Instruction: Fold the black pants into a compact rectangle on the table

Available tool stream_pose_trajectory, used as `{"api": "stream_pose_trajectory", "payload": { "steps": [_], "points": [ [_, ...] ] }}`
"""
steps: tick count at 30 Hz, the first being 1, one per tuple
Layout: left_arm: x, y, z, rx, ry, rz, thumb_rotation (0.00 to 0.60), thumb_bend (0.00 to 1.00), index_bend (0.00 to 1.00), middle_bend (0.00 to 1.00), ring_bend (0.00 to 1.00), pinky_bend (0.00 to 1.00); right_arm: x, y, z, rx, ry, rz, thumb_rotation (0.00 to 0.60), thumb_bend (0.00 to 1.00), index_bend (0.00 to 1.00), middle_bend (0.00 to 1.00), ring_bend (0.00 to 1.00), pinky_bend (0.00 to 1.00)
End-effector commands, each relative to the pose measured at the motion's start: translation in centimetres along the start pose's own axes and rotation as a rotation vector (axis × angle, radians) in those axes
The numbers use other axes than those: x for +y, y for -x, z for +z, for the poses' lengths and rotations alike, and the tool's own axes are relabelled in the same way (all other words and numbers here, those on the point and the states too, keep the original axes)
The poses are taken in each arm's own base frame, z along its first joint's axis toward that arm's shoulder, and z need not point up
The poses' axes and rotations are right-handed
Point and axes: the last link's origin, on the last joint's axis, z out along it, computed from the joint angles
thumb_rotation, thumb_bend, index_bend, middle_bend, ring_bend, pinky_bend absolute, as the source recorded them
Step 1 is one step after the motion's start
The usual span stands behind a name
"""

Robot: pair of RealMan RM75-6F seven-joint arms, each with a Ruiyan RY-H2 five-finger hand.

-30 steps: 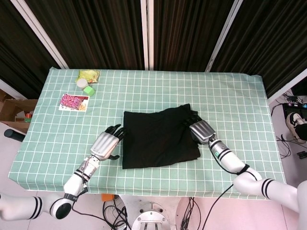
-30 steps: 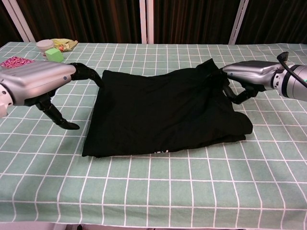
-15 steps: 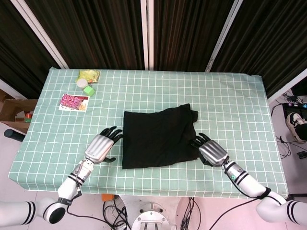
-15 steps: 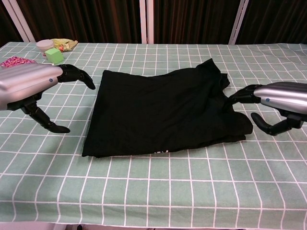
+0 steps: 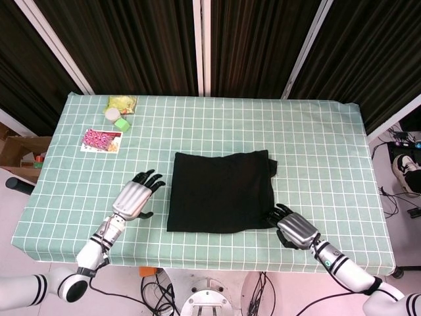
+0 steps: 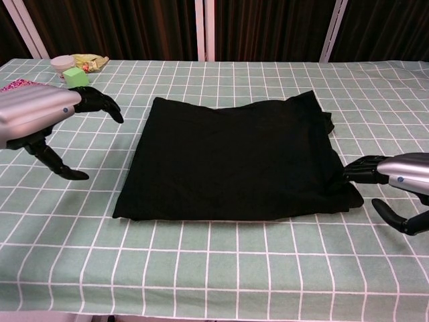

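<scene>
While the metal left hand [image 5: 137,196] hangs released and the metal right hand [image 5: 294,228] touches their right edge, smooth black pants [image 5: 220,191] lie squarish.

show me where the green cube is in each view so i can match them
Head view: green cube at the table's far left, just below a white tub.
Chest view: green cube at top left, right of the same white tub.
Shared landmark: the yellow-green packet behind both.
</scene>
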Motion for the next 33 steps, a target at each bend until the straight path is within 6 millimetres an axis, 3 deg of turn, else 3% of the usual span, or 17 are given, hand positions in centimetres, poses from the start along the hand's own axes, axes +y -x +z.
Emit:
{"api": "stream_pose_trajectory", "payload": {
  "steps": [1, 7, 12, 33],
  "points": [
    [-1.4, 0.4, 1.3, 0.05, 0.044, 0.116, 0.6, 0.03, 0.25, 0.16, 0.07, 0.17, 0.1, -3.0, -2.2, 0.193, -0.022, -0.007, 0.6, 0.71, 0.23, 0.17, 0.08, 0.07],
    [-2.7, 2.0, 3.2, 0.101, 0.155, 0.239, 0.6, 0.04, 0.26, 0.16, 0.07, 0.17, 1.3, -7.2, -5.8, 0.391, 0.067, -0.077, 0.6, 0.67, 0.23, 0.17, 0.08, 0.07],
    [-2.6, 3.3, 4.7, 0.101, 0.19, 0.207, 0.6, 0.04, 0.24, 0.16, 0.07, 0.17, 1.5, -8.8, -7.6, 0.47, 0.117, -0.087, 0.6, 0.66, 0.23, 0.17, 0.08, 0.07],
    [1.3, 5.6, 8.1, 0.167, 0.309, 0.01, 0.6, 0.0, 0.22, 0.14, 0.07, 0.17, 1.9, -7.9, -9.2, 0.494, 0.171, -0.055, 0.6, 0.66, 0.23, 0.16, 0.08, 0.07]
  ]
}}
